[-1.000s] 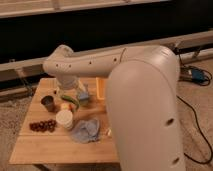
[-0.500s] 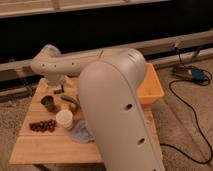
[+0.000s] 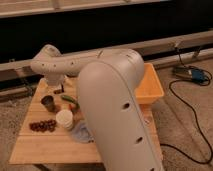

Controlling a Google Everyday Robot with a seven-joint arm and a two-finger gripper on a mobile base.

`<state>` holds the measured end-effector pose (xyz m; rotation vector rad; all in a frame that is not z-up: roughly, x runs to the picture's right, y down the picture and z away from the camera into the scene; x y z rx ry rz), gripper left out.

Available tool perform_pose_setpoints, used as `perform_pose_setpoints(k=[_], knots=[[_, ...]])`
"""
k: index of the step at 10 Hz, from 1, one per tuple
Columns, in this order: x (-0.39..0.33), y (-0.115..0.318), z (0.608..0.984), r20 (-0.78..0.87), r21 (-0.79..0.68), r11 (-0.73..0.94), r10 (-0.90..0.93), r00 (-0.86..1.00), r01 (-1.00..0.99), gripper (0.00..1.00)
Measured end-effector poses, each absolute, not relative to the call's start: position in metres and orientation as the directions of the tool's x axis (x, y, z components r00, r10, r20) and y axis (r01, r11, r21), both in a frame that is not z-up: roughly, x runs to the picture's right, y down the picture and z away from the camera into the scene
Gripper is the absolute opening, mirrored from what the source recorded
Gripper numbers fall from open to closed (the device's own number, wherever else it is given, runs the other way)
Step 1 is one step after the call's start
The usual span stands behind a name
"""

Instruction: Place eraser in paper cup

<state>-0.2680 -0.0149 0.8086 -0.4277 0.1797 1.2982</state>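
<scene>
Arm has swung across the view, now hiding the table's [image 3: 30,145] right half. Gripper [image 3: 54,86] hangs over the back left, behind the metal cup [image 3: 48,102], jaws spread, empty. Eraser: cannot locate. Paper cup [image 3: 64,119] stands front-left. Grasp not begun.

On the counter [image 3: 30,150], the paper cup [image 3: 64,120] stands near the front, with a bunch of grapes [image 3: 43,125] to its left, a metal cup [image 3: 48,103] behind and left of it, and a crumpled cloth [image 3: 81,134] to its near right. A tub [image 3: 152,87] sits at the counter's right end. The gripper [image 3: 53,86] hangs over the far left part, behind the metal cup.
</scene>
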Motion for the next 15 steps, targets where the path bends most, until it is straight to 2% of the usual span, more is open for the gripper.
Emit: perform_pose_setpoints(k=[3, 8, 15], knots=[[-0.267, -0.019, 0.817, -0.366, -0.202, 0.193, 0.895, 0.257, -0.96, 0.8], [-0.284, -0.031, 0.895, -0.362, -0.213, 0.2, 0.893, 0.268, -0.956, 0.8], [-0.315, -0.037, 0.944, -0.306, -0.213, 0.191, 0.919, 0.251, -0.958, 0.8]])
